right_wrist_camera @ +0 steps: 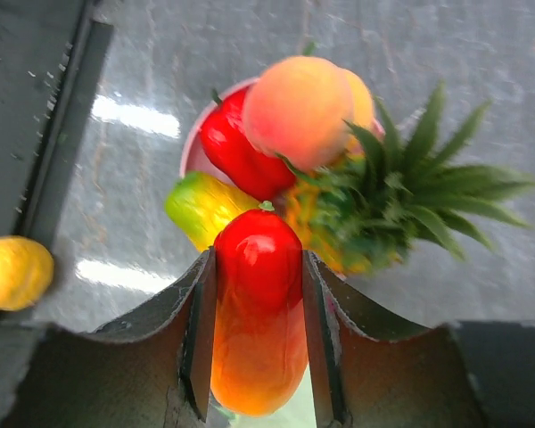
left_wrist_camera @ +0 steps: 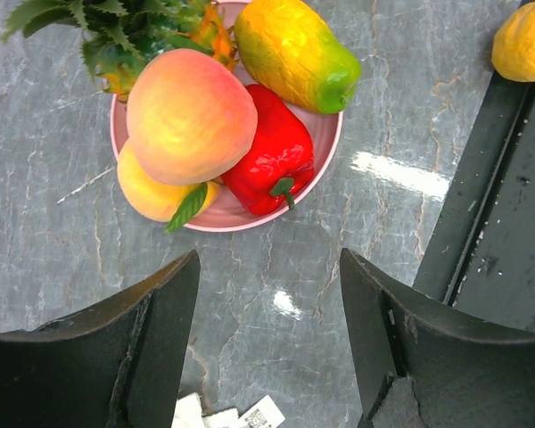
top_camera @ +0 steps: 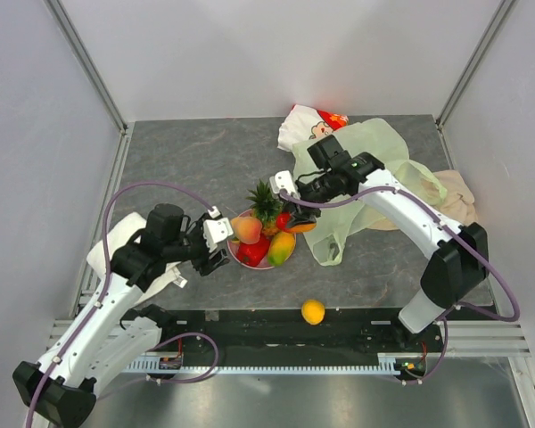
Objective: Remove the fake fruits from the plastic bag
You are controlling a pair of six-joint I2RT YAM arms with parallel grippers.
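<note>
Right wrist: fingers (right_wrist_camera: 196, 348) around red-orange fruit (right_wrist_camera: 259, 312)

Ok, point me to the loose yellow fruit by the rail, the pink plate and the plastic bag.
loose yellow fruit (top_camera: 313, 311), top view, its middle.
pink plate (left_wrist_camera: 328, 143), left wrist view, bare right rim.
plastic bag (top_camera: 388, 138), top view, pale-green upper panel.

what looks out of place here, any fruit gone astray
One yellow fruit lies alone at the black rail on the table's near edge, apart from the plate where the others are piled. Otherwise nothing stands out; the right gripper holds a red-orange fruit by that pile.
</note>
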